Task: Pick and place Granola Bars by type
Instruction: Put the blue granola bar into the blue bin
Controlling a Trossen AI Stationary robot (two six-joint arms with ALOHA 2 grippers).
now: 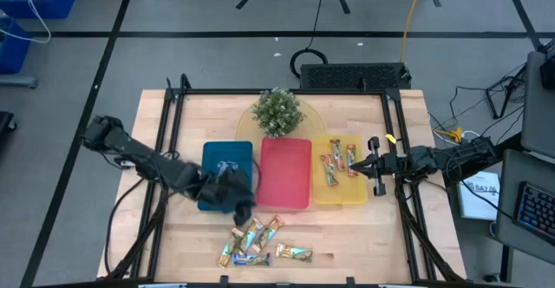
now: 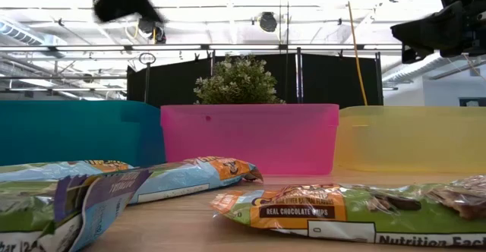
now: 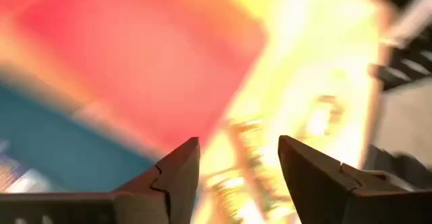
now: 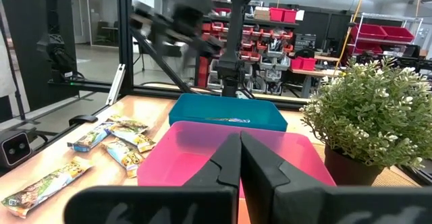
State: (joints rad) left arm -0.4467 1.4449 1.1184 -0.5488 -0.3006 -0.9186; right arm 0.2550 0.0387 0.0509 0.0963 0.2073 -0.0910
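Several granola bars (image 1: 256, 240) lie in a loose pile on the wooden table near its front edge, also close up in the low view (image 2: 304, 206). One bar (image 1: 227, 165) lies in the blue tray (image 1: 212, 184). Three bars (image 1: 332, 168) lie in the yellow tray (image 1: 340, 193). Between them stands the red tray (image 1: 284, 173). My left gripper (image 3: 237, 166) hangs open with nothing between its fingers, above the blue tray's near right corner (image 1: 243, 206). My right gripper (image 4: 240, 158) is shut and hovers level at the yellow tray's right side (image 1: 362, 162).
A small potted plant (image 1: 277, 112) stands behind the red tray. Black frame rails (image 1: 173, 132) run along the table's left and right sides. Bare wood lies to the left and right of the bar pile.
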